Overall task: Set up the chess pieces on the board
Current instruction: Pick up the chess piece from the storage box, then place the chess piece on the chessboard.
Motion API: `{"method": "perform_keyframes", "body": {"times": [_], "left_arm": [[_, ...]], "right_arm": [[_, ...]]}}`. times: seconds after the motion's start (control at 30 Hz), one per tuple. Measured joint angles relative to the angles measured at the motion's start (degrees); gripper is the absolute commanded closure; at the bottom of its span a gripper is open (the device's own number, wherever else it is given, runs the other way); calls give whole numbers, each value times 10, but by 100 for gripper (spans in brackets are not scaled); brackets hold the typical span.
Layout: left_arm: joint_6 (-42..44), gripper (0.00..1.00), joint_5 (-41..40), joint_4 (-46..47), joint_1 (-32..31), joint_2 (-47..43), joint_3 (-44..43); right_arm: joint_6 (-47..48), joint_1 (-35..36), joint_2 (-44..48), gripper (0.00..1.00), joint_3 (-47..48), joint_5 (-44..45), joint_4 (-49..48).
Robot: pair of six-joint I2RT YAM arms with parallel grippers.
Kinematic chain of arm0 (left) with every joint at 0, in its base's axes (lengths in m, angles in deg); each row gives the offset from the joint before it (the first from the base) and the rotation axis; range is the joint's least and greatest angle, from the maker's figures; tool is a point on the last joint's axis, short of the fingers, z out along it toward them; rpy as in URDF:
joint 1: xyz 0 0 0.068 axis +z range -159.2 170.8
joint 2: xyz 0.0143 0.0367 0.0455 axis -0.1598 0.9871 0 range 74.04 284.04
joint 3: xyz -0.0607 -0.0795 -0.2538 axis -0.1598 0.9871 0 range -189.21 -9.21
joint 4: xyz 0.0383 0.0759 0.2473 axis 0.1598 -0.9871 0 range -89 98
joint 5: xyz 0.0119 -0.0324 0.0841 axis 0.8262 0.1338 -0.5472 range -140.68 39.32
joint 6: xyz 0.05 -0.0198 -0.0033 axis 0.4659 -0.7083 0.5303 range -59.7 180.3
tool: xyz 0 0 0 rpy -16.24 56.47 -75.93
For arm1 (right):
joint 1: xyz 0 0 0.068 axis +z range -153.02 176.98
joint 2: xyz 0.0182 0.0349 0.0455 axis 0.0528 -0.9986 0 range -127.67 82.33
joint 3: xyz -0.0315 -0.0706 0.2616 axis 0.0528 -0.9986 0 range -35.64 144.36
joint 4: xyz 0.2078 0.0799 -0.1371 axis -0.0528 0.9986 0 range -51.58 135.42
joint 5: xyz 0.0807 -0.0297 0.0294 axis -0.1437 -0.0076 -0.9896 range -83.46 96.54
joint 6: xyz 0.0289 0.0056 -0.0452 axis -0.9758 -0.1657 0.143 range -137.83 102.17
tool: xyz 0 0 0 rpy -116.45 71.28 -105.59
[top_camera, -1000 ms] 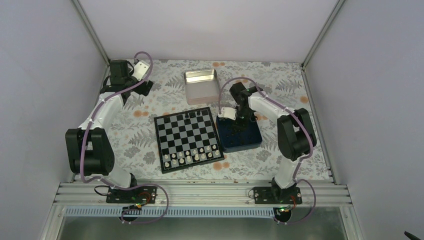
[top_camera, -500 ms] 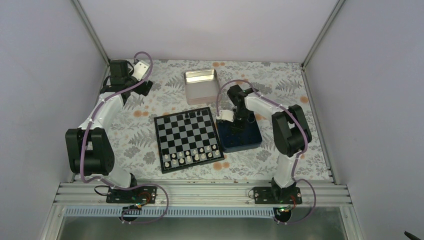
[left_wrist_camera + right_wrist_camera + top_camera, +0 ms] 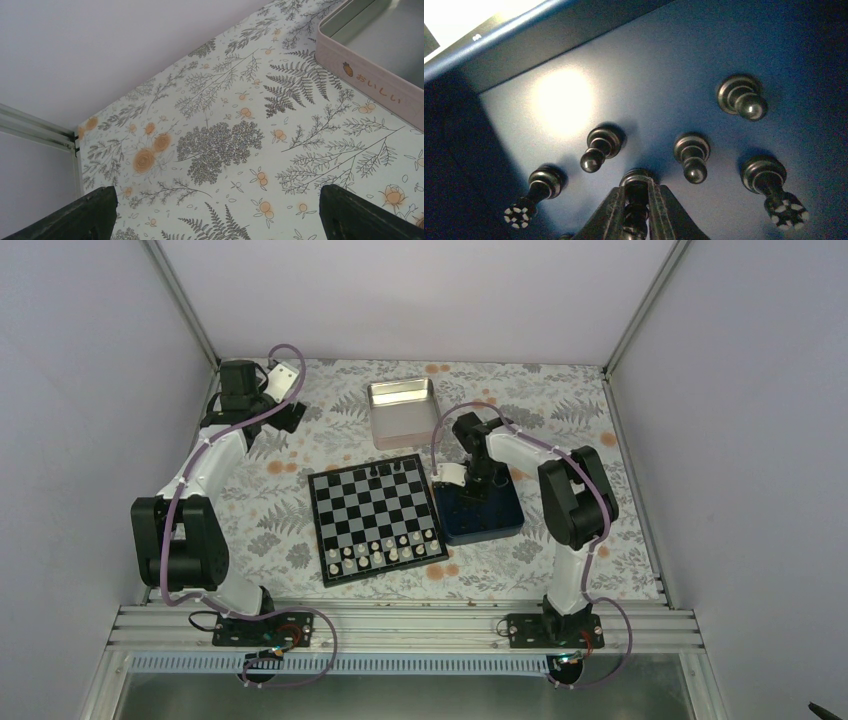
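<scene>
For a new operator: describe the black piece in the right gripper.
Find the navy box right of the board. Among the black chessmen inside, the wanted piece alone is pinched between the fingers of the right gripper; its neighbours stand free.

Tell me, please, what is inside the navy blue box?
Black chess pieces standing on its floor: five free, a sixth between the right gripper's jaws. The arm covers the rest.

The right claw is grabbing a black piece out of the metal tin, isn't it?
No: the right gripper is grabbing a black piece out of the blue box, not the tin. The right wrist view shows it.
</scene>
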Motion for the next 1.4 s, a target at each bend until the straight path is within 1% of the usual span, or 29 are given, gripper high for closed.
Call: {"method": "perform_keyframes", "body": {"times": [0.13,0.3,0.4,0.57,0.67,0.73,0.87,1.07,1.27,1.4], "left_arm": [[0,0,0,0,0,0,0],[0,0,0,0,0,0,1],[0,0,0,1,0,0,2],[0,0,0,2,0,-1,3],[0,0,0,3,0,-3,5],[1,0,0,4,0,-7,8],[1,0,1,4,0,-16,10],[0,0,4,15,0,-29,24],[1,0,5,25,0,-38,48],[2,0,7,28,5,-43,58]], "right_arm": [[2,0,0,95,2,-3,2],[1,0,0,96,9,-1,16],[1,0,3,96,33,3,41],[0,5,13,96,127,15,86],[1,15,12,96,202,23,109],[2,24,1,96,272,28,129],[5,52,-47,96,390,40,143],[11,122,-162,95,534,56,145],[20,188,-199,95,551,64,106],[22,219,-219,95,560,68,70]]}}
